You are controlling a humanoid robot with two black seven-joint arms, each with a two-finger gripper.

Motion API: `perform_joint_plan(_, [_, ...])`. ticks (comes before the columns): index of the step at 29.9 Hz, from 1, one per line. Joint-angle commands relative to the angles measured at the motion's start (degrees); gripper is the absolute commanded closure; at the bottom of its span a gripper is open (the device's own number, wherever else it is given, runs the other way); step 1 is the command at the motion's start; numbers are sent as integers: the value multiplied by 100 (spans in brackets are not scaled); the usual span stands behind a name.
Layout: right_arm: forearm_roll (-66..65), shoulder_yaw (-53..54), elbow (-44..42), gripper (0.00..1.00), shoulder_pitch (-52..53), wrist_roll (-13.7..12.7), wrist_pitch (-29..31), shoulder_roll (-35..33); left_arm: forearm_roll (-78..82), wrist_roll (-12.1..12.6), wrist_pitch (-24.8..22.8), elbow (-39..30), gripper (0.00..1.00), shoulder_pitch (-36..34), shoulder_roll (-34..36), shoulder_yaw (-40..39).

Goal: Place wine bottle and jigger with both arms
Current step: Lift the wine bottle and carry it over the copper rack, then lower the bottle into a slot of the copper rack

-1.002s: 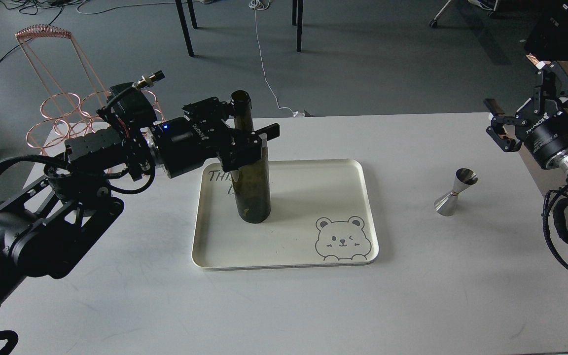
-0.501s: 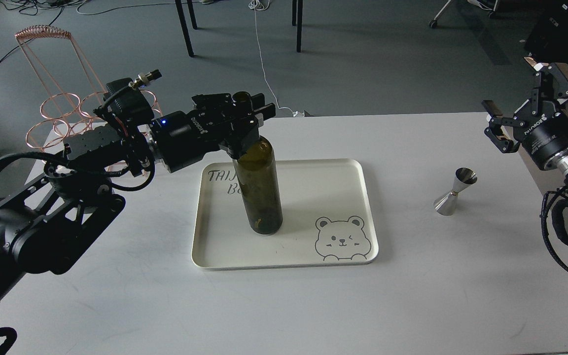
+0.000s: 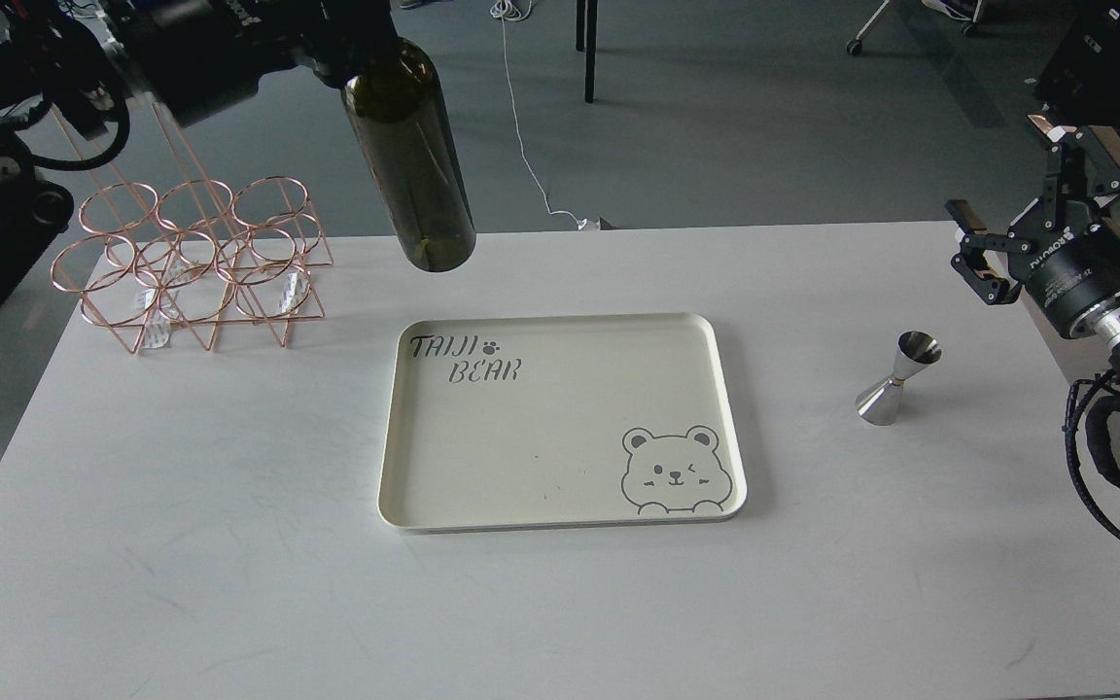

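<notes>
The dark olive-green wine bottle (image 3: 411,160) hangs tilted in the air above the table's back edge, its base pointing down and to the right and its neck hidden at the top of the view. My left gripper (image 3: 341,44) is shut on the bottle's upper part at the top left. The silver jigger (image 3: 896,380) stands upright on the white table, to the right of the cream tray (image 3: 560,447). My right gripper (image 3: 1032,185) is open and empty, above and to the right of the jigger, near the table's right edge.
A rose-gold wire bottle rack (image 3: 192,262) stands at the back left of the table. The cream tray with a bear drawing holds nothing. Chair legs and cables lie on the floor behind the table.
My left arm has lifted the wine bottle off the tray and carried it up and to the left, uncovering the wire rack. The right gripper has barely moved.
</notes>
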Motion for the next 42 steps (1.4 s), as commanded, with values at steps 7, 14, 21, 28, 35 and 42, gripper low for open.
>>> perform_joint_plan(7, [-1,-9,-1,1,-9,0,0,1,-44,-1,-606,732,91,-585,724,424])
perform_joint_plan(14, [-1,-9,8,1,-35,0,0,1,-36,-1,-553,1259,91,-647,716,732])
perform_joint_plan(21, [-1,-9,8,1,-36,0,0,1,-27,-1,-527,1664,91,-656,549,750])
perform_joint_plan(28, [-9,-9,25,1,-36,0,9,1,-27,-1,-439,1963,90,-691,426,759])
perform_joint_plan(35, [-10,-9,17,1,-44,0,9,-8,8,-1,-360,2077,89,-683,409,768])
perform_joint_plan(42, [-10,-9,17,1,-44,0,9,-8,8,-1,-289,2130,89,-656,391,768])
